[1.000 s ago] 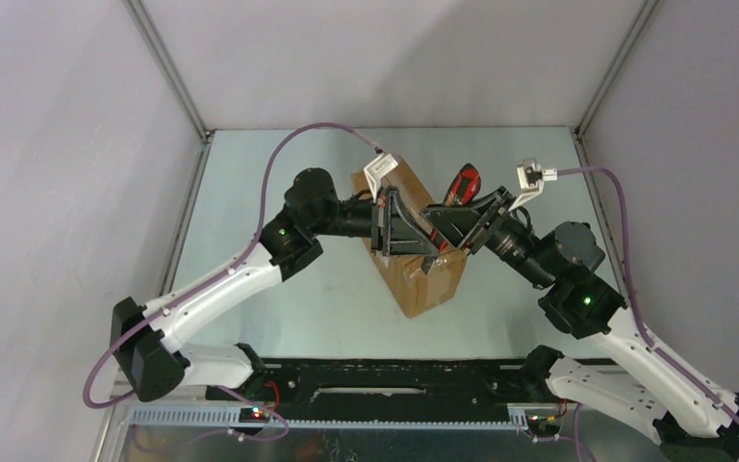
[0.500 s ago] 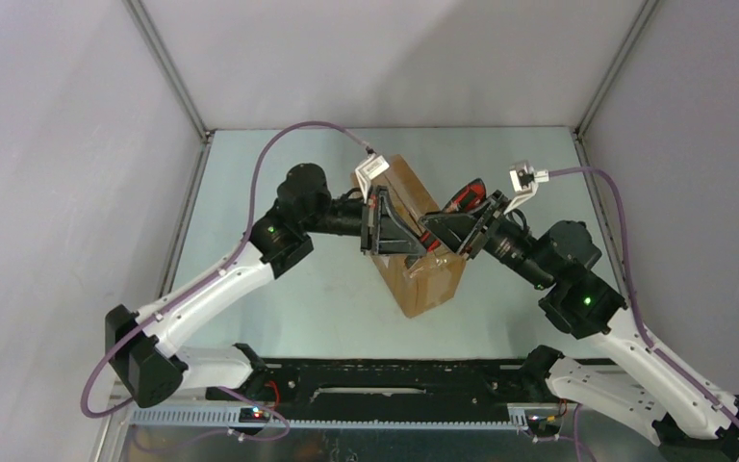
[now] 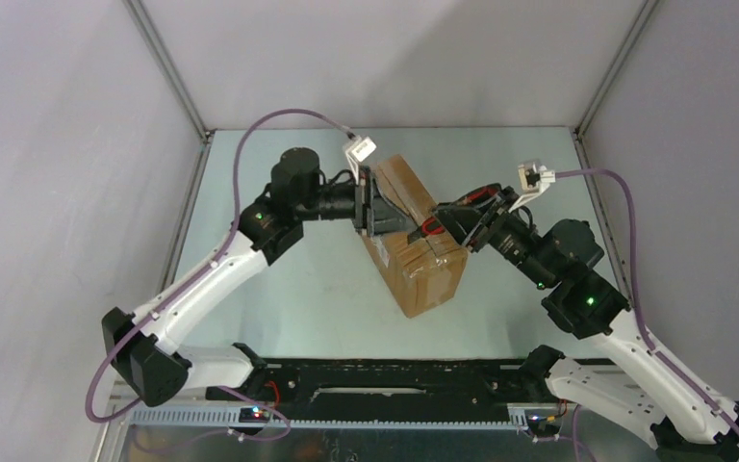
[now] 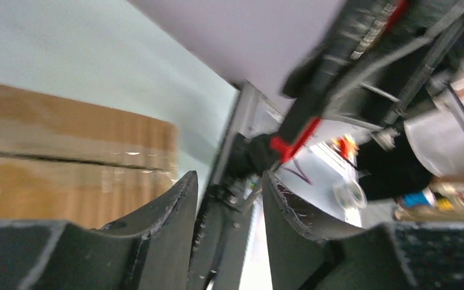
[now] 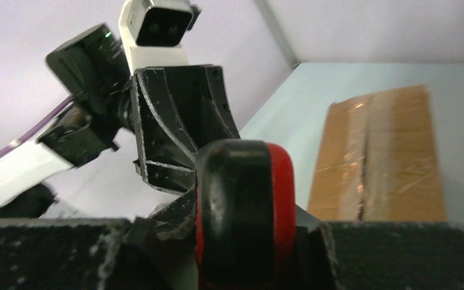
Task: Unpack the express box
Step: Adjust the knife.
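The express box (image 3: 419, 252) is a brown carton lying at an angle mid-table, its taped seam facing up. The left wrist view catches its taped top; the right wrist view shows its top (image 5: 380, 157) with a dark line along the seam. My left gripper (image 3: 383, 207) hovers at the box's far left edge, and its jaws (image 4: 229, 181) stand open with nothing between them. Over the box's right edge, my right gripper (image 3: 457, 229) is shut on a red and black tool (image 3: 433, 226). The tool's handle (image 5: 244, 205) fills that gripper's view.
Grey walls with metal corner posts (image 3: 168, 67) enclose the pale green table (image 3: 279, 279). A black rail (image 3: 385, 380) runs along the near edge between the arm bases. The left arm's wrist camera (image 5: 160, 24) sits close in front of the right gripper.
My left gripper has opened and drawn back to the far left, off the middle of the box. The right gripper still holds the tool over the box's right edge.
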You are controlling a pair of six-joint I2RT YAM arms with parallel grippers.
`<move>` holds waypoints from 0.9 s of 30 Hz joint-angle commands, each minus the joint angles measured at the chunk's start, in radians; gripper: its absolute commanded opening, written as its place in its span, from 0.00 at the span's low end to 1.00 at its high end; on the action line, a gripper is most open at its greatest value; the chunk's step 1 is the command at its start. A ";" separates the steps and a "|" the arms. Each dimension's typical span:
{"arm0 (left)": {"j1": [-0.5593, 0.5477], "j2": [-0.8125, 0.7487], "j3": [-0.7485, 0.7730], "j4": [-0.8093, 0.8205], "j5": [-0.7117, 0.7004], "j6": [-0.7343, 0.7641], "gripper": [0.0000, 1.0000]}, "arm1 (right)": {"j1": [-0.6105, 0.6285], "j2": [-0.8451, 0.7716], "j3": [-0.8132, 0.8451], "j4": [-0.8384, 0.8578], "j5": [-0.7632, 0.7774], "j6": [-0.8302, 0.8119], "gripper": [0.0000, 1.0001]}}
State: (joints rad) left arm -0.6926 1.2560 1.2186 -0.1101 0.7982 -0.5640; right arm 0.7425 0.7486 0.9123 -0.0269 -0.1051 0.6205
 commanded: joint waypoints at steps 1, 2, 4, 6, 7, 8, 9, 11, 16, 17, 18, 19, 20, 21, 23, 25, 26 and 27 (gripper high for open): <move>0.053 0.000 0.101 -0.159 -0.298 0.080 0.49 | -0.004 0.005 0.034 0.104 0.219 -0.141 0.00; 0.060 -0.007 0.108 -0.171 -0.339 0.079 0.49 | -0.002 0.021 0.034 0.124 0.255 -0.170 0.00; 0.072 -0.021 0.126 -0.221 -0.481 0.077 0.49 | 0.000 0.061 0.034 0.184 0.290 -0.222 0.00; 0.076 -0.017 0.162 -0.323 -0.679 0.087 0.52 | 0.009 0.112 0.041 0.238 0.320 -0.275 0.00; 0.077 -0.008 0.178 -0.378 -0.771 0.086 0.52 | 0.021 0.142 0.046 0.263 0.344 -0.311 0.00; 0.082 -0.002 0.181 -0.410 -0.849 0.084 0.52 | 0.029 0.169 0.054 0.283 0.366 -0.343 0.00; 0.089 0.003 0.174 -0.424 -0.891 0.071 0.52 | 0.036 0.202 0.063 0.304 0.379 -0.380 0.00; 0.097 0.016 0.150 -0.424 -0.917 0.047 0.52 | 0.049 0.261 0.076 0.355 0.389 -0.459 0.00; 0.097 0.105 0.131 -0.406 -0.893 0.032 0.55 | 0.060 0.379 0.093 0.467 0.374 -0.565 0.00; 0.097 0.113 0.118 -0.385 -0.884 0.033 0.57 | 0.060 0.397 0.096 0.479 0.365 -0.577 0.00; 0.097 0.125 0.105 -0.370 -0.870 0.031 0.58 | 0.060 0.412 0.101 0.487 0.357 -0.585 0.00; 0.097 0.133 0.098 -0.356 -0.859 0.031 0.59 | 0.059 0.426 0.106 0.491 0.350 -0.590 0.00; 0.098 0.143 0.091 -0.344 -0.849 0.028 0.59 | 0.058 0.440 0.111 0.494 0.345 -0.596 0.00; 0.098 0.149 0.082 -0.330 -0.833 0.026 0.59 | 0.058 0.451 0.115 0.493 0.343 -0.604 0.00; 0.097 0.157 0.053 -0.289 -0.812 0.013 0.60 | 0.060 0.471 0.121 0.496 0.347 -0.616 0.00; 0.097 0.169 0.030 -0.261 -0.793 0.000 0.60 | 0.058 0.489 0.122 0.504 0.346 -0.637 0.00; 0.097 0.175 0.019 -0.252 -0.775 -0.008 0.60 | 0.055 0.498 0.122 0.505 0.341 -0.647 0.00; 0.097 0.181 0.005 -0.242 -0.768 -0.014 0.60 | 0.052 0.507 0.122 0.509 0.335 -0.652 0.00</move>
State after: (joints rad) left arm -0.5953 1.4246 1.2736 -0.4397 -0.0196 -0.5415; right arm 0.7990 1.2335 0.9821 0.3866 0.2401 0.0319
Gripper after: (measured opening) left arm 0.601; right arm 0.280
